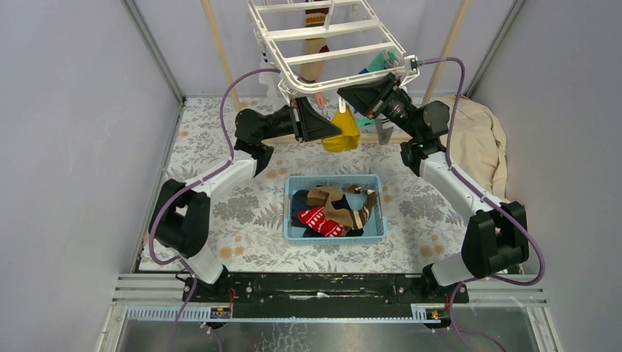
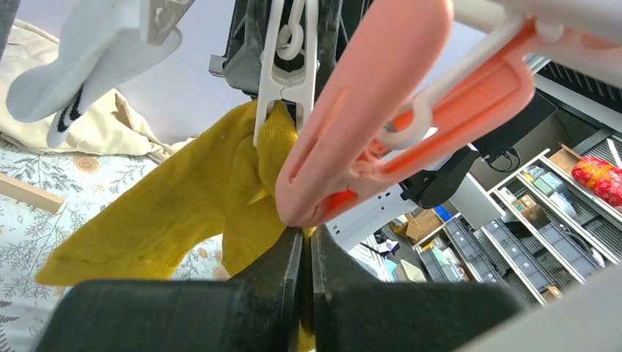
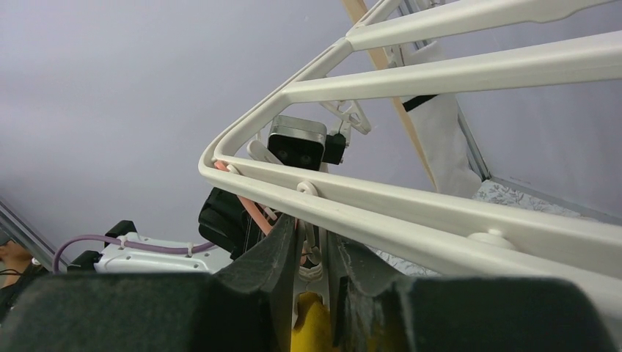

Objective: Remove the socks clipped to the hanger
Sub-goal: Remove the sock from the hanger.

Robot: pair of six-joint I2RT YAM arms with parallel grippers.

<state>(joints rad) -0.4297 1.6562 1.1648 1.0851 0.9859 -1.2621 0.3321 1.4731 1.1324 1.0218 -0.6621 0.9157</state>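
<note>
The white hanger [image 1: 323, 33] hangs at the top centre. A yellow sock [image 1: 348, 139] hangs from a white clip [image 2: 287, 81] on its near rail. My left gripper [image 1: 331, 132] is shut on the yellow sock's lower part, and in the left wrist view [image 2: 306, 253] the fabric [image 2: 183, 198] sits between the closed fingers. My right gripper [image 1: 345, 95] is shut on that white clip [image 3: 314, 273] just under the hanger rail [image 3: 440, 213], with the yellow sock [image 3: 312, 330] below it. A brown-striped sock [image 1: 315, 15], a teal sock [image 1: 378, 62] and a white sock [image 2: 81, 66] also hang there.
A blue basket [image 1: 290, 213] on the floral table holds several socks [image 1: 334, 209]. A large beige cloth [image 1: 477, 139] lies at the right. Pale wooden poles [image 1: 218, 44] stand behind the hanger. A pink clip [image 2: 396, 110] hangs close to my left fingers.
</note>
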